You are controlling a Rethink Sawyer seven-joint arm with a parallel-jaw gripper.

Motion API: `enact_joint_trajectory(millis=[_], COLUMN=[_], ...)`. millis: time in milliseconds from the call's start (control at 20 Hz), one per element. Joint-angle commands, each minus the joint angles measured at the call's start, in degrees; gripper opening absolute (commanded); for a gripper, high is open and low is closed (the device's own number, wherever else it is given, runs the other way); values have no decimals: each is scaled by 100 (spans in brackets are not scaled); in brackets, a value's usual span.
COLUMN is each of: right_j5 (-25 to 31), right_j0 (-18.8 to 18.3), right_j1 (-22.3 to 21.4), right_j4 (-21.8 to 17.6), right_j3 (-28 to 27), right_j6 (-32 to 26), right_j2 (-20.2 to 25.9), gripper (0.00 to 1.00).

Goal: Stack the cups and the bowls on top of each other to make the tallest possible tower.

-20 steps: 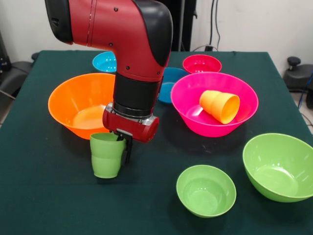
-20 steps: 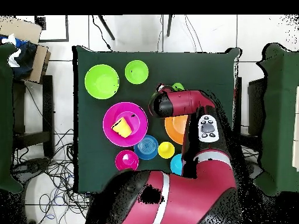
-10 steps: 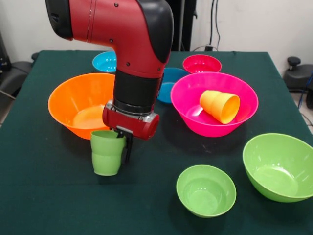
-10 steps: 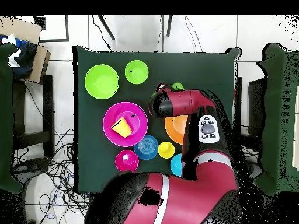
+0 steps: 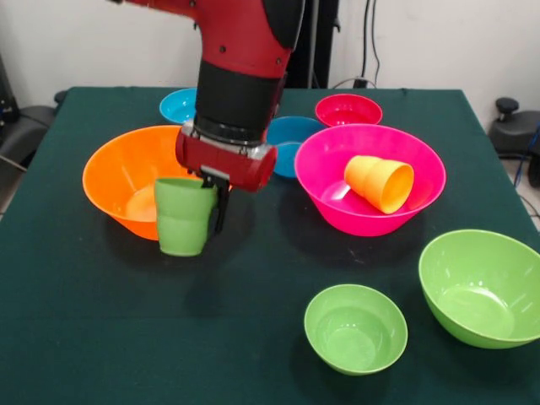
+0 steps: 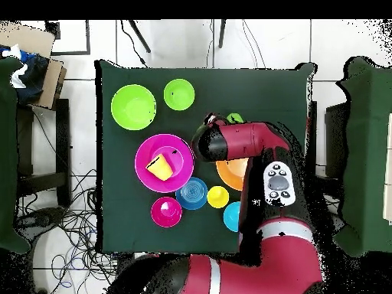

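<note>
Bowls, e.g. pink one, + green cup I carry: glossy smooth plastic. Table cloth: matt dk-green fabric. My arm shell: shiny red/black plastic.

The arm is glossy red with a black band round its lower part and a black cap on its elbow joint. A red collar ends it (small dark screws dot the shell). From above, a grey oval panel carries dark round buttons.
</note>
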Motion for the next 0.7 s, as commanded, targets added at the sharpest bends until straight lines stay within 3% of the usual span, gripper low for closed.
enact_joint_trajectory(millis=[50,700], right_j5=[842,699], right_j0=[-98,-106], right_j1=[-455,-436], right_j4=[-126,-270], right_j3=[666,725], right_j6=[-988,-825], right_j2=[520,511], gripper=[0,0])
